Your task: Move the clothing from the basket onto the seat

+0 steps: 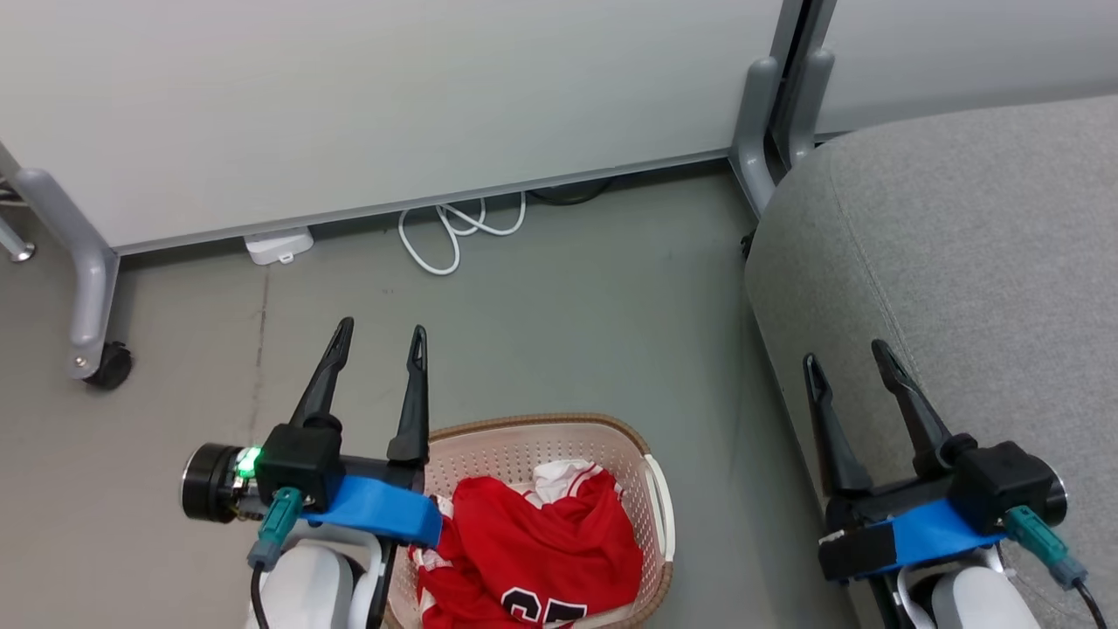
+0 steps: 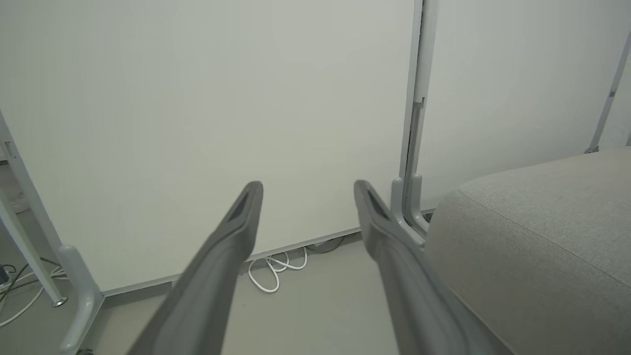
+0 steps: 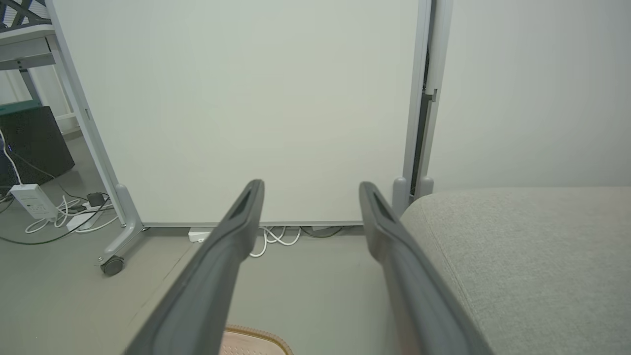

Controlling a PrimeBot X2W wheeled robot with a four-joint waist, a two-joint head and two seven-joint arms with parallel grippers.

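The red clothing (image 1: 541, 542) lies heaped in the basket (image 1: 511, 447) on the floor (image 1: 594, 332), with black numerals showing at its near edge. The left pincer (image 1: 383, 328) hovers by the basket's left rim, released and empty. The right pincer (image 1: 844, 351), also released and empty, hangs at the near edge of the grey seat (image 1: 961, 245), to the basket's right. Farther off, a white cable (image 1: 454, 231) coils below the partition panel (image 1: 349, 105).

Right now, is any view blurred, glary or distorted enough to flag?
Head view: sharp, evenly lit, no glare; the basket is cropped at the bottom edge. Left wrist view: fingers blur toward the bottom edge. Right wrist view: fingers blur likewise.
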